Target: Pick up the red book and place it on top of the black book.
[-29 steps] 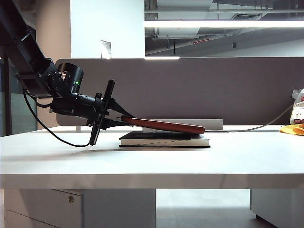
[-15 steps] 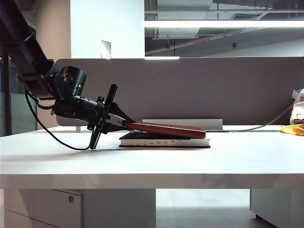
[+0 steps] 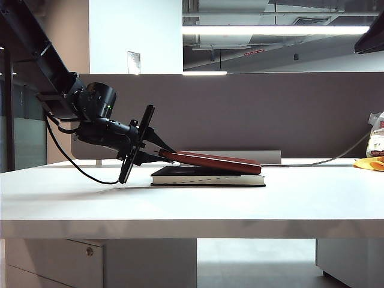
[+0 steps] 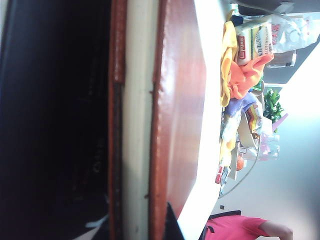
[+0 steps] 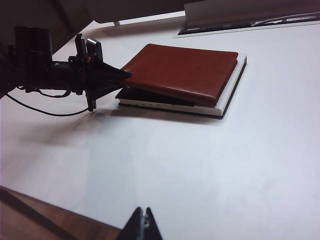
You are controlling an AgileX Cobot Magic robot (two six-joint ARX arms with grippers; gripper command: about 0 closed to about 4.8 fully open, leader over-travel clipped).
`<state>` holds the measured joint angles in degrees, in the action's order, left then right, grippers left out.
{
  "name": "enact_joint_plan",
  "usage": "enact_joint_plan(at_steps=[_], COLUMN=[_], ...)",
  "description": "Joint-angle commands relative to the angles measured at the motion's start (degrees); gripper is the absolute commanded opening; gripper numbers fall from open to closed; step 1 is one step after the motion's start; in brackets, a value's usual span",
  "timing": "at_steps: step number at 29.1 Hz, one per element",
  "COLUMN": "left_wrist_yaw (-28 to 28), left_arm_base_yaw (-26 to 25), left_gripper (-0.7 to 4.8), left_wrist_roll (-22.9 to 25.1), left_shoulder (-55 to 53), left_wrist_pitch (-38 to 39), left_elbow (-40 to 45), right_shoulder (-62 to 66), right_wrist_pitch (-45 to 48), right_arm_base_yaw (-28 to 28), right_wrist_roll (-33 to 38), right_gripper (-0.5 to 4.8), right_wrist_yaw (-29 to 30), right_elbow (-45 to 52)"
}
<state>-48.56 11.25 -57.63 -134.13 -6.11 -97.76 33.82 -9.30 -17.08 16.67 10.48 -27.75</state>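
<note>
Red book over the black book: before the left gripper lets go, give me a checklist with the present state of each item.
1. Left gripper shut on the red book at its near edge: ok.
2. Far end of the red book resting on the black book: ok.
3. Red book lying flat: not ok, the gripped end is raised and the book is tilted.
4. Edges lined up: not ok, in the right wrist view white page edges show past the red cover.
5. Right gripper clear of both books: ok, jaws shut, hovering over bare table.
6. Black book flat on the table: ok.
</note>
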Motion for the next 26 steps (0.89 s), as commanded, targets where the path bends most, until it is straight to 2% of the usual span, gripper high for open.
enact_joint_plan(at_steps=[1, 7, 8, 9, 22, 26], left_wrist_yaw=[2.27, 2.45, 2.43, 2.36, 0.31, 0.61], left_arm_base_yaw=[-0.11, -0.44, -0.70, -0.76, -1.42, -1.38], left_gripper=[-0.06, 0.10, 0.99, 1.24, 1.30, 1.29], left_wrist_roll=[1.95, 1.92, 1.90, 1.90, 6.95, 12.07], left_shoulder=[0.17, 0.20, 0.20, 0.22, 0.57, 0.57], left_wrist_pitch=[1.88, 1.86, 1.92, 2.01, 2.38, 7.87], left_elbow=[-0.07, -0.09, -0.11, -0.13, -0.52, -3.04], right_shoulder=[-0.04, -0.04, -0.04, -0.04, -0.04, -0.04], right_wrist_pitch=[1.05, 0.96, 0.96, 0.96, 0.96, 0.94], right_arm_base_yaw=[-0.02, -0.02, -0.02, -0.02, -0.02, -0.02], right_wrist_roll=[0.04, 0.04, 0.04, 0.04, 0.07, 0.07], right_gripper=[-0.02, -0.02, -0.02, -0.02, -0.02, -0.02], right_wrist_yaw=[-0.31, -0.07, -0.07, -0.07, -0.07, -0.07], right_elbow=[-0.37, -0.37, -0.37, -0.37, -0.37, -0.37])
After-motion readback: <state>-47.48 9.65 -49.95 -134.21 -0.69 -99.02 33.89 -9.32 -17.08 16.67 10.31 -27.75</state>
